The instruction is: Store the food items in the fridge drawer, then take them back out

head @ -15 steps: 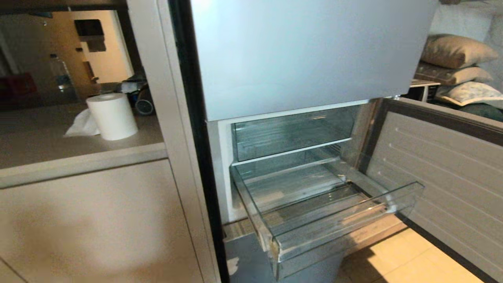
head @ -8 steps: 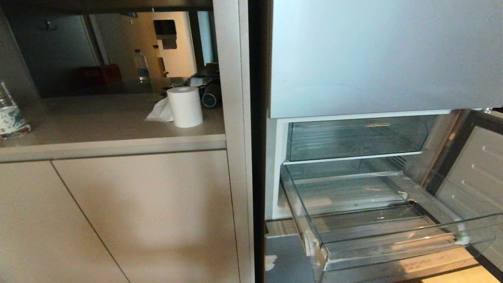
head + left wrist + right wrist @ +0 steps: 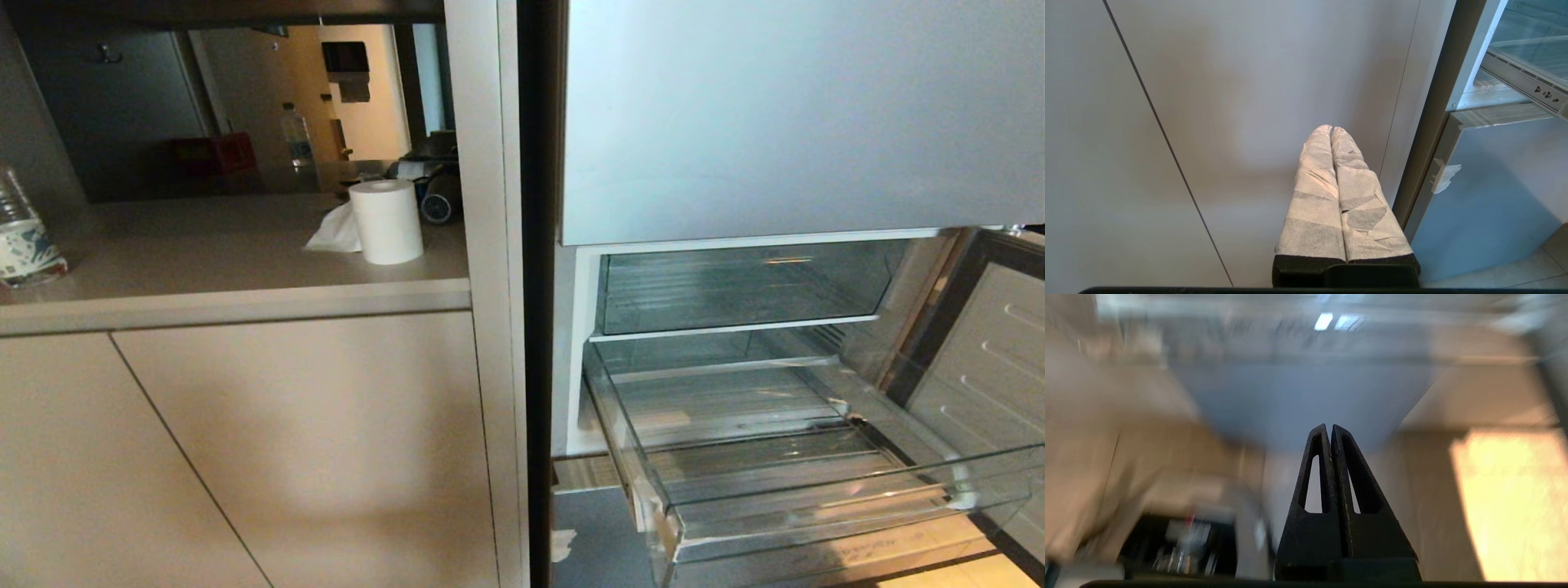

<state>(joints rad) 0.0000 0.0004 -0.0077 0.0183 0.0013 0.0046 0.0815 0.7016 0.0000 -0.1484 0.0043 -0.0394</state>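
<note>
The left gripper [image 3: 1331,130], its fingers [image 3: 1314,192] wrapped in pale tape, is pressed closed at lower centre of its wrist view. The right gripper [image 3: 1329,426], black, is likewise closed, empty.

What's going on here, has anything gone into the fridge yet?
Nothing yet. The fridge drawer stands pulled out and holds no food. Neither arm shows in the head view. The left gripper is shut, facing a cabinet door. The right gripper is shut and holds nothing.

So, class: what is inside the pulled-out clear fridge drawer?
The fridge drawer shows only its bare ribbed floor through the clear walls; no food items lie in it. Its rear end runs under the compartment above, and its right end runs out of view.
</note>
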